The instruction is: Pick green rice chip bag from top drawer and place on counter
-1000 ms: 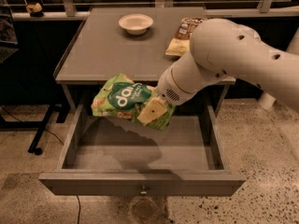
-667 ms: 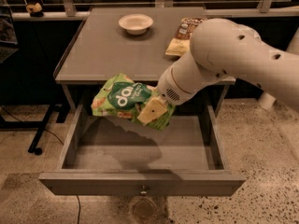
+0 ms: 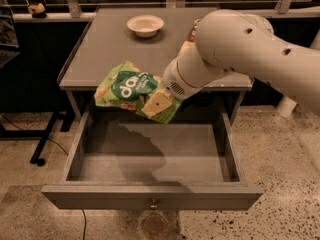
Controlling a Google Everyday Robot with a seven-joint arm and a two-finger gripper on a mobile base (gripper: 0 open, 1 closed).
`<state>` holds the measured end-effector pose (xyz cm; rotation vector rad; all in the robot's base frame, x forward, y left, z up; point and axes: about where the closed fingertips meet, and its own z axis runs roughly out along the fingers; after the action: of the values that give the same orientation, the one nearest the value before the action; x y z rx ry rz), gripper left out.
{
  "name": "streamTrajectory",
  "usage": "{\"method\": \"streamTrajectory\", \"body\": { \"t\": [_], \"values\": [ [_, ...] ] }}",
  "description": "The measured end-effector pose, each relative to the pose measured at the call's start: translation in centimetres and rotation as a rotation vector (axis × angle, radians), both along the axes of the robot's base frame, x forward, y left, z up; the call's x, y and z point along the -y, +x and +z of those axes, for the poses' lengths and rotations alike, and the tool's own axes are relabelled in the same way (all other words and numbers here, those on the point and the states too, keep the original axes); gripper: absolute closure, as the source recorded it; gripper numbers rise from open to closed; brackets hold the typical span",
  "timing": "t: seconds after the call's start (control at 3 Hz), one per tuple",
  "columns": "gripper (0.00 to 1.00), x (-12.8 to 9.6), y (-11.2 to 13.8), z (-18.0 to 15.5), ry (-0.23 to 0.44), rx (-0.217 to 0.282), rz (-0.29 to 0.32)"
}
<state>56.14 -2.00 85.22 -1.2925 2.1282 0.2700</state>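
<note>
The green rice chip bag (image 3: pixel 127 86) hangs in the air above the open top drawer (image 3: pixel 150 156), level with the front edge of the counter (image 3: pixel 110 46). My gripper (image 3: pixel 159 105) is shut on the bag's right end, and one pale pad shows against the green foil. My white arm reaches in from the upper right. The drawer is pulled out and its floor looks bare, with the bag's shadow on it. The drawer's front panel has a small knob (image 3: pixel 153 203).
A white bowl (image 3: pixel 145 25) stands at the back of the counter. Another chip bag (image 3: pixel 190 34) lies behind my arm, mostly hidden. A dark stand (image 3: pixel 45 134) is on the floor to the left. The floor is speckled stone.
My gripper has moved the green bag a little toward the counter.
</note>
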Motion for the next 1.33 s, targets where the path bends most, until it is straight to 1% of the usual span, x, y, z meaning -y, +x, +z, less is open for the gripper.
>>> {"method": "streamTrajectory", "body": {
  "t": [0.33,0.67,1.0,1.33],
  "values": [
    [1.0,-0.3,3.2,1.6,-0.008,0.043,0.004],
    [1.0,-0.6,6.5,3.1,-0.019,0.063,0.019],
    [1.0,-0.7,9.4,4.3,-0.021,0.069,0.035],
    [1.0,-1.1,11.6,5.3,-0.016,0.079,0.054]
  ]
}}
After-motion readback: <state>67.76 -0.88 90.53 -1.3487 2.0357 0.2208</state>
